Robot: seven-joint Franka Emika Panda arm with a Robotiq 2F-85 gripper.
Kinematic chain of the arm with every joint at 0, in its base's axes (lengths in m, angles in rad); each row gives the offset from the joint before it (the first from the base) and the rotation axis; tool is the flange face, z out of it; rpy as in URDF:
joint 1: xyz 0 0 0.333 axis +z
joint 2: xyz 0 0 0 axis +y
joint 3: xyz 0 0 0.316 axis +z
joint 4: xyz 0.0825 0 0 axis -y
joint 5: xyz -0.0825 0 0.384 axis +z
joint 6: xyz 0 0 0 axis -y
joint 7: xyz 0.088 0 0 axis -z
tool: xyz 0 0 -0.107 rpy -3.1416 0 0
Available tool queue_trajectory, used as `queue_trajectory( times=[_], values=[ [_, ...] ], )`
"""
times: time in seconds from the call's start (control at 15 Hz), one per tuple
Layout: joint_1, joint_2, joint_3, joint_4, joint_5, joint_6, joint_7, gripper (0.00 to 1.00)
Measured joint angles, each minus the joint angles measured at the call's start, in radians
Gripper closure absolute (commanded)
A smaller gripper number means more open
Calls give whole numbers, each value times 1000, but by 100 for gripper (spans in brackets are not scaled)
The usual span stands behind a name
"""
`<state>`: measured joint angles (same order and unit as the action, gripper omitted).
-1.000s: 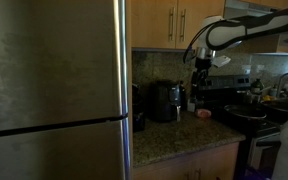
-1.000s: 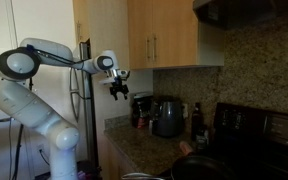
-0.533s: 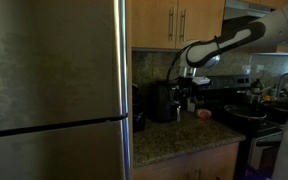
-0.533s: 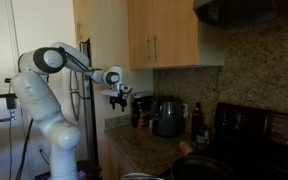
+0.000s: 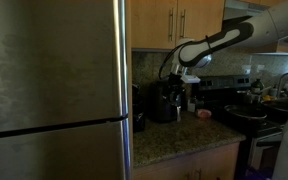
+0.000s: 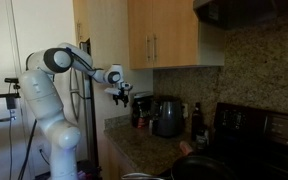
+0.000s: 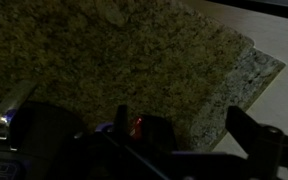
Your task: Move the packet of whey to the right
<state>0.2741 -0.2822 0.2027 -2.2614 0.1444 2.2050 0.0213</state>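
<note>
**Granite counter, claw beside the whey**

White robot arm (image 6: 46,100) reaches in from the left in an exterior view. Its gripper (image 6: 120,98) hangs above the near end of the counter (image 6: 144,150) with nothing in it. The fingers seem spread, though the dim pictures blur them. The packet of whey (image 6: 141,110) stands at the gripper's four o'clock, apart from it. A dark appliance (image 6: 167,117) sits just beside the packet, at its three o'clock.
</note>
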Motion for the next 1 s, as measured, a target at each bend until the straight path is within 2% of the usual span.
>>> queue_trajectory(
  times=[0.2, 0.6, 0.73, 1.0],
  values=[
    [-2, 53, 10, 0, -1, 93, 67, 0],
    [-2, 201, 36, 59, -22, 505, 274, 0],
    [-2, 222, 45, 84, -49, 542, 320, 0],
    [-4, 225, 49, 96, -75, 540, 337, 0]
  ],
)
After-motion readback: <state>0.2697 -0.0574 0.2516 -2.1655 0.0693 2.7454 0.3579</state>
